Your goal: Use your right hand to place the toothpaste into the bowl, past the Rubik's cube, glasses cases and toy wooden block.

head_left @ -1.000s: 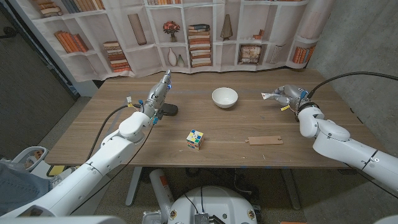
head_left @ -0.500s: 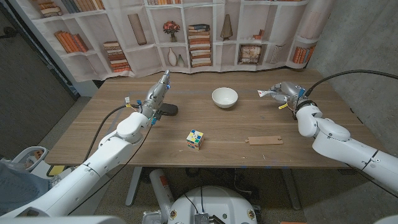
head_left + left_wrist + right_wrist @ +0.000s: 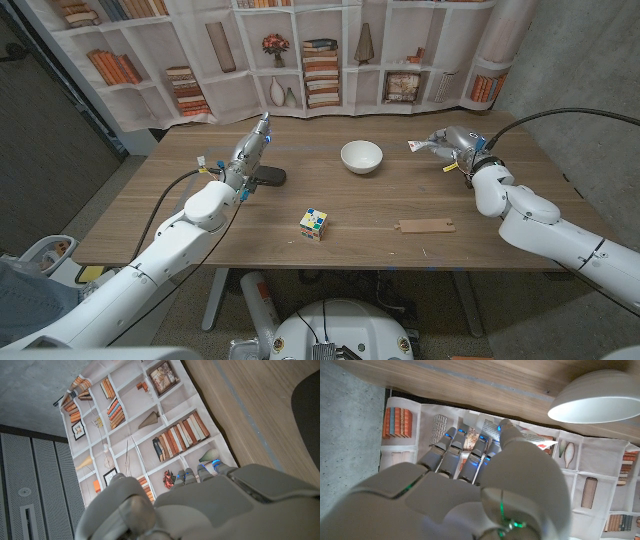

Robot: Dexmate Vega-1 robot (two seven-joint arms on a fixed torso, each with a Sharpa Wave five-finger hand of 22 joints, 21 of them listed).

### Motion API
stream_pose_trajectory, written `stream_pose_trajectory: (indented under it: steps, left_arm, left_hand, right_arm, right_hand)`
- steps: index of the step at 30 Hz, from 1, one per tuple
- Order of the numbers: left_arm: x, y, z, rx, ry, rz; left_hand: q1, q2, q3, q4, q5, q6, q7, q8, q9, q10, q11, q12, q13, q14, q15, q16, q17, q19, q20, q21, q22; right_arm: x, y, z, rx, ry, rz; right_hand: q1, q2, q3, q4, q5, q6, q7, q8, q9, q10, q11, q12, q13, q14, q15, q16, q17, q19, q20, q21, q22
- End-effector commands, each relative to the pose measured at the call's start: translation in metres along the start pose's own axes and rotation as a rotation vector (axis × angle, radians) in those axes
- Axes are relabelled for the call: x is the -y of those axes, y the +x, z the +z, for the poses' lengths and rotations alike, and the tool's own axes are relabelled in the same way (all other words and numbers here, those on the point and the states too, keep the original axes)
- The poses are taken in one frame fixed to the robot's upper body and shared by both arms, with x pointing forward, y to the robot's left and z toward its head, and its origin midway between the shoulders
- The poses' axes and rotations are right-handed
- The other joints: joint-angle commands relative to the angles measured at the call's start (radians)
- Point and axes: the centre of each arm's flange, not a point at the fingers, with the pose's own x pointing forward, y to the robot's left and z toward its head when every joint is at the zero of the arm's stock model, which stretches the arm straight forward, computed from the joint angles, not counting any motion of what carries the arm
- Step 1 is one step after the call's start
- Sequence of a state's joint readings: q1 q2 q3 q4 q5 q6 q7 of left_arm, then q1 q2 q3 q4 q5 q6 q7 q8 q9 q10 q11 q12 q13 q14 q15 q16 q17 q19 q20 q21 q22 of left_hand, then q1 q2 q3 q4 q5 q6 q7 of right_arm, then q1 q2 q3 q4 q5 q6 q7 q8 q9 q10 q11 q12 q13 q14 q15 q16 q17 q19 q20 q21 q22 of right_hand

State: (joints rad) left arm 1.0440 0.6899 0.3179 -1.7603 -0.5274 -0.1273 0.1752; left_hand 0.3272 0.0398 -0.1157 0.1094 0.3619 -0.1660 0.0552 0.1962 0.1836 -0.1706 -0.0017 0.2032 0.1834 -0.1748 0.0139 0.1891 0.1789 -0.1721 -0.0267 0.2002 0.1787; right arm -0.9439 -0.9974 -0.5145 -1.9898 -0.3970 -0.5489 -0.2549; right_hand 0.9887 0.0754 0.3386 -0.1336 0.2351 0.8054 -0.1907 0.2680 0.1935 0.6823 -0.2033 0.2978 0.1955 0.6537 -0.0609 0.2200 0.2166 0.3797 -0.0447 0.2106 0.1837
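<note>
Head view: toothpaste point(image 3: 420, 146) half hidden in gripping right robot hand point(image 3: 450, 146), left hand open and empty

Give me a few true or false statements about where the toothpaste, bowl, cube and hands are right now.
1. The right hand holds the toothpaste. True.
2. The toothpaste lies in the bowl. False: it is in the hand, to the bowl's right.
3. The cube sits nearer the robot than the bowl. True.
4. The left hand grips the cube. False: it holds nothing, up beside the dark case.
5. The wooden block lies flat on the table. True.
</note>
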Motion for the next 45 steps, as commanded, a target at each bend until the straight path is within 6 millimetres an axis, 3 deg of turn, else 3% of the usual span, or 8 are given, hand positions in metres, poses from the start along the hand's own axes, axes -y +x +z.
stream_pose_trajectory:
  steps: [1,45]
  left_arm:
    - [-0.003,-0.001,0.001,0.014,-0.006,-0.001]
    - [-0.017,-0.006,0.011,0.030,0.003,0.004]
  left_hand:
    - [0.002,0.007,-0.008,-0.002,0.004,0.002,-0.001,0.001,0.003,-0.009,-0.003,-0.001,0.002,-0.059,0.000,-0.001,0.003,-0.187,-0.003,0.000,0.005]
    - [0.006,0.012,-0.019,-0.002,0.004,0.004,-0.003,0.002,0.003,-0.008,-0.002,-0.001,0.002,-0.059,0.000,-0.001,0.003,-0.188,-0.002,0.001,0.005]
  right_arm:
    - [0.003,0.001,0.014,0.030,0.005,-0.011]
    - [0.004,0.015,0.069,0.149,-0.006,-0.039]
  right_hand:
    - [0.007,0.007,0.007,-0.002,-0.002,0.007,0.004,-0.004,0.004,0.001,-0.001,-0.002,-0.001,0.003,-0.153,-0.003,0.002,0.000,-0.066,-0.002,0.001]
    - [0.012,0.010,0.013,-0.004,-0.014,0.018,0.002,-0.010,0.005,0.015,-0.001,-0.005,-0.001,0.018,-0.154,-0.004,0.003,0.004,-0.064,-0.002,0.001]
